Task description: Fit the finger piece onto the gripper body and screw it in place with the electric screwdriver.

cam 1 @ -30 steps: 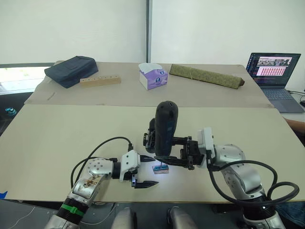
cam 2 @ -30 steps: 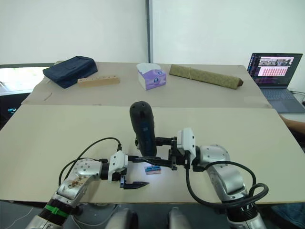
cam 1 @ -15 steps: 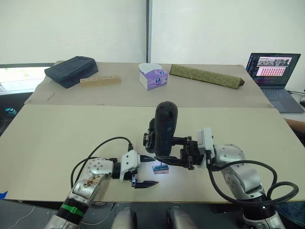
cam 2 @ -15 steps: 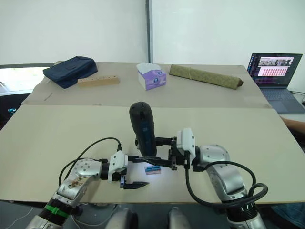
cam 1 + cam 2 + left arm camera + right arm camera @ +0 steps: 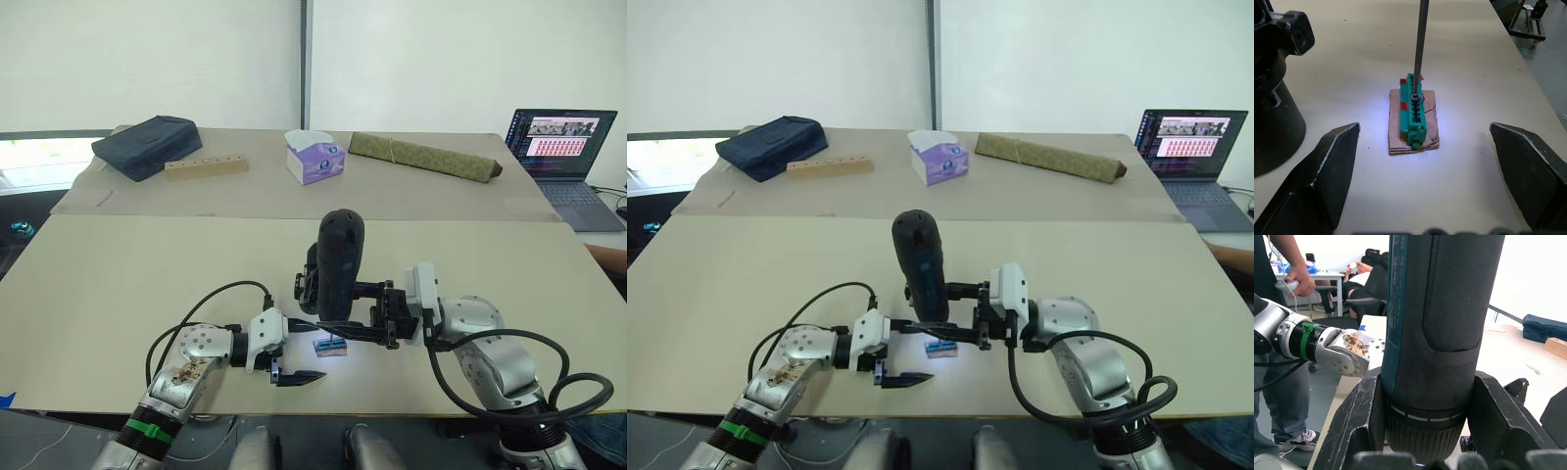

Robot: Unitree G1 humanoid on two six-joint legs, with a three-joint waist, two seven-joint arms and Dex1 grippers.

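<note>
Pale beige bench (image 5: pixel 118 284) in front, a second beige bench (image 5: pixel 245 191) butted behind it, plain white wall (image 5: pixel 147 59) with a grey vertical strip (image 5: pixel 305 64), bright window (image 5: pixel 39 162) at left, grey floor (image 5: pixel 1542 54) beyond the bench edge.

The electric screwdriver (image 5: pixel 339 264) is held upright near the front edge of the table (image 5: pixel 118 294), clamped in the right gripper (image 5: pixel 364 331), its bit set down on the small block (image 5: pixel 1414 113). The left gripper (image 5: pixel 294 352) is placed just left of that block, fingers spread apart. The right gripper body (image 5: pixel 310 280) is to the right of the screwdriver. Along the far side, a bag (image 5: pixel 147 145), wooden block (image 5: pixel 206 166), tissue box (image 5: pixel 315 156) and rolled bundle (image 5: pixel 423 157) are lined left to right, with a laptop (image 5: pixel 560 147) at far right.
</note>
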